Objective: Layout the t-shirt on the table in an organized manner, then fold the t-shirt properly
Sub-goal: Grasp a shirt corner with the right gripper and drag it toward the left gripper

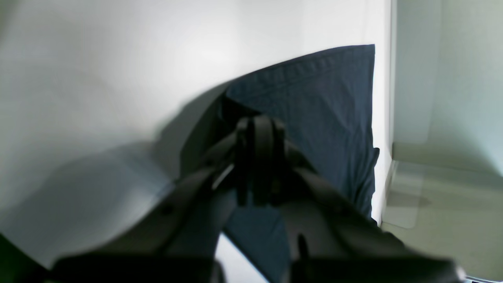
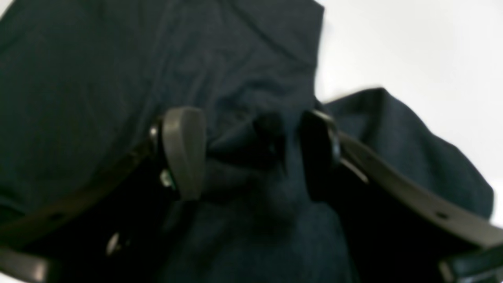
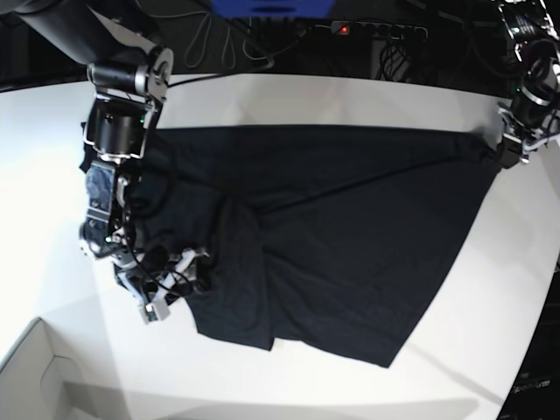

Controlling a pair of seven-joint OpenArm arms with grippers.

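directly below the open right gripper (image 2: 251, 153), the t-shirt (image 2: 118, 78)

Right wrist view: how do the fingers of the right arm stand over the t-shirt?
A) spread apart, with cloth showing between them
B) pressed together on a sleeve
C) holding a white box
A: the two fingers stand clearly apart above the black t-shirt, with dark cloth between them.

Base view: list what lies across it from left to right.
White box corner → right gripper → t-shirt → left gripper, all on or above the table.
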